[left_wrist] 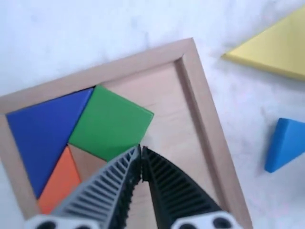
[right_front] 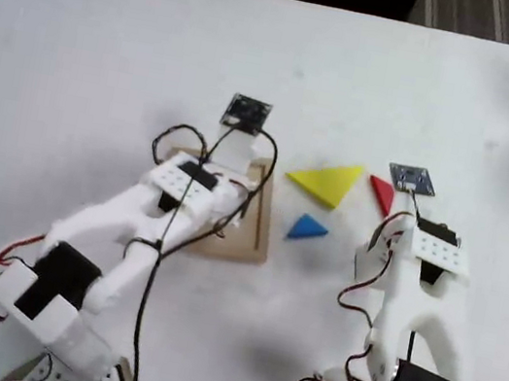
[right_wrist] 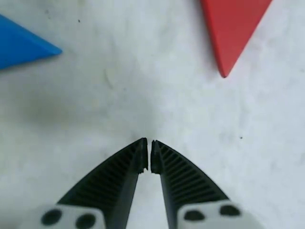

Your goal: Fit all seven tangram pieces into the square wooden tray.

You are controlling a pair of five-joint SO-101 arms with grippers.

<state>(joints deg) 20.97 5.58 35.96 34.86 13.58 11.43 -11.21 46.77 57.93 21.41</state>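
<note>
Looking across the white surface [right_front: 112, 47], I see the left arm [right_front: 122, 216] lying over the tray [left_wrist: 200, 95]. The left tool [left_wrist: 141, 149] is clenched with only a hairline between its tips. It pinches nothing and sits right at a corner of the green square [left_wrist: 110, 123]. Inside the tray, the green square lies edge to edge with the big blue triangle [left_wrist: 40, 129]. The orange triangle [left_wrist: 59, 183] is tucked against the blue one's other side. A brown piece shows between orange and green, and the rest of the floor is bare wood.

From the tray, the yellow triangle [right_front: 327, 181] lies on the surface at about two o'clock. The small blue triangle [right_front: 307, 227] is at three o'clock, just outside the rim. At three o'clock from the yellow one lies the red triangle [right_front: 382, 193], near it but apart.

Farther right, the right arm [right_front: 411, 307] points toward twelve o'clock. Its right tool [right_wrist: 147, 143] is also clenched and empty. It is over bare surface, with the red triangle and the small blue triangle ahead of it on either side, touching neither.
</note>
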